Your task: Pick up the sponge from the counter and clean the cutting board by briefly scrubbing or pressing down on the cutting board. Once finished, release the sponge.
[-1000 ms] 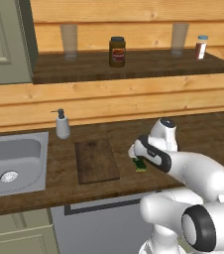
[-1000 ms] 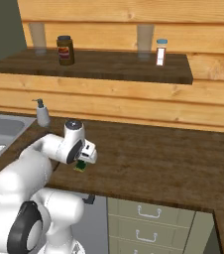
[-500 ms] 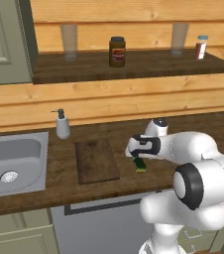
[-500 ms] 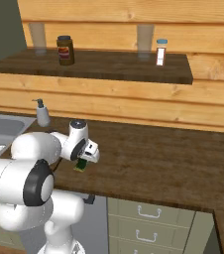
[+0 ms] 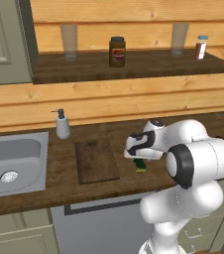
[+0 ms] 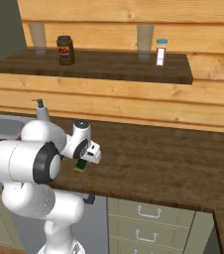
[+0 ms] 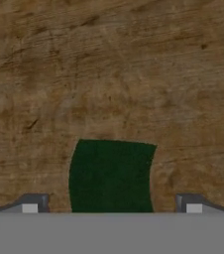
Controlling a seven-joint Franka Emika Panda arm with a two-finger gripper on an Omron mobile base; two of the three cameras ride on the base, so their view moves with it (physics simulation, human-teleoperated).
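Observation:
The sponge (image 5: 140,165) lies flat on the counter (image 5: 59,174), just right of the cutting board (image 5: 96,161). My gripper (image 5: 138,159) hangs straight over the sponge and points down at it. Seen from the right base, the sponge (image 6: 81,165) peeks out under the white hand near the counter's (image 6: 158,163) front edge. In the hand view its dark green top (image 7: 111,176) sits between my two fingertips (image 7: 32,204), above bare wood (image 7: 109,74). The gripper (image 7: 111,206) is open, and a gap shows between each fingertip and the sponge.
A steel sink (image 5: 12,163) is set into the counter at the left, with a soap dispenser (image 5: 62,124) behind the board. On the wall shelf (image 5: 134,64) stand a dark jar (image 5: 117,51), two glasses and a small shaker (image 5: 200,47). Drawers (image 6: 148,218) sit below.
The arm's elbow and upper links have swung up and forward over the counter's edge. The hand stays above the sponge with its jaws open. The sponge has not moved.

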